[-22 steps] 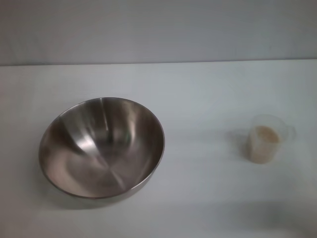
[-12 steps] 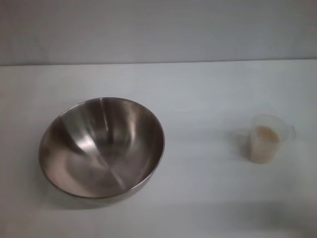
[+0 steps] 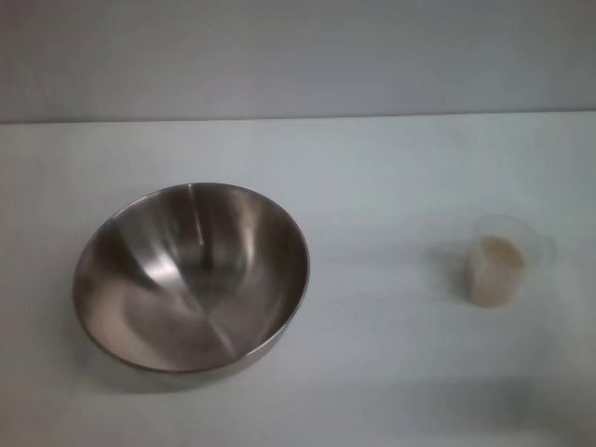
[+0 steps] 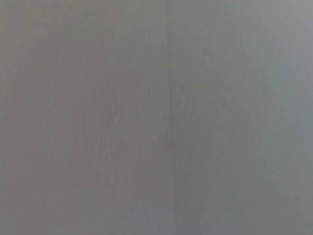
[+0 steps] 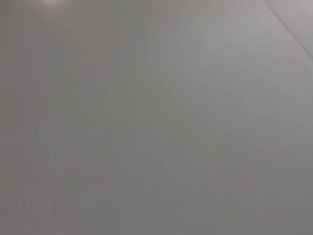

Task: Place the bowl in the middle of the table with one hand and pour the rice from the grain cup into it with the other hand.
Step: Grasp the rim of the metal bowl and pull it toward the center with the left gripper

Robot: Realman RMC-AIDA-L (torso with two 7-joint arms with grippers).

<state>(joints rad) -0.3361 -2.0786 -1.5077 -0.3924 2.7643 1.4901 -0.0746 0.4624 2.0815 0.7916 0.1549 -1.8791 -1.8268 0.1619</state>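
In the head view a large stainless-steel bowl [image 3: 191,277] rests on the white table [image 3: 372,168], left of centre and near the front, with nothing inside. To the right stands the small clear grain cup [image 3: 503,259], upright, with pale beige rice [image 3: 494,270] filling most of it. The cup and the bowl stand well apart. Neither gripper shows in any view. Both wrist views hold only a plain grey surface.
The table's far edge [image 3: 298,118] runs across the head view in front of a grey wall [image 3: 298,56]. Bare white tabletop lies between the bowl and the cup and behind both.
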